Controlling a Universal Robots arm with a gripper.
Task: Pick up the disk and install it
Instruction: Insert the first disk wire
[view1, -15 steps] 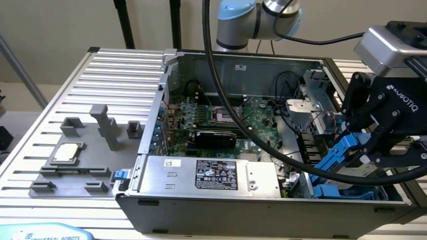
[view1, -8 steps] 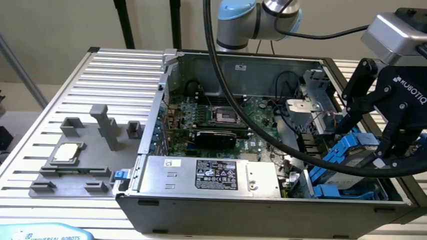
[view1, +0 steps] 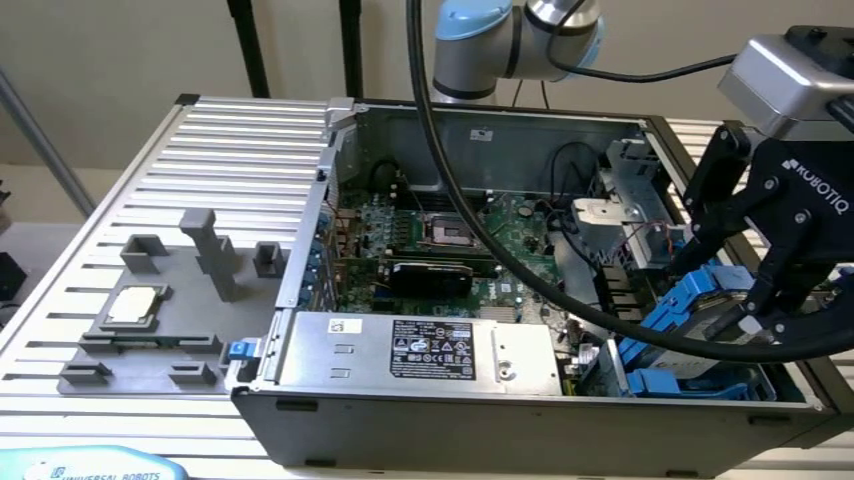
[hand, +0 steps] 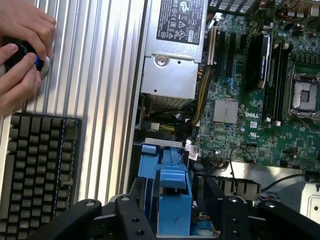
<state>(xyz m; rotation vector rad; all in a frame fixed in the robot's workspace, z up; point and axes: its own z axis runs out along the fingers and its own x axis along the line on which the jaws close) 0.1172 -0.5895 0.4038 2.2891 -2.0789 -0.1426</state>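
Disk (hand: 174, 200) in its blue carrier sits down inside the open computer case (view1: 534, 425), directly between the jaws. The jaws are released, spread to either side of it without clasping it.

Black fingers (view1: 774, 285), grey-and-blue arm (view1: 467, 55)

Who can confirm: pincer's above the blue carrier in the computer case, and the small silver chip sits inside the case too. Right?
Not quite. The pincer is above the blue carrier in the computer case, but the small silver chip sits outside it, on a grey holder on the table. The exterior view shows it.
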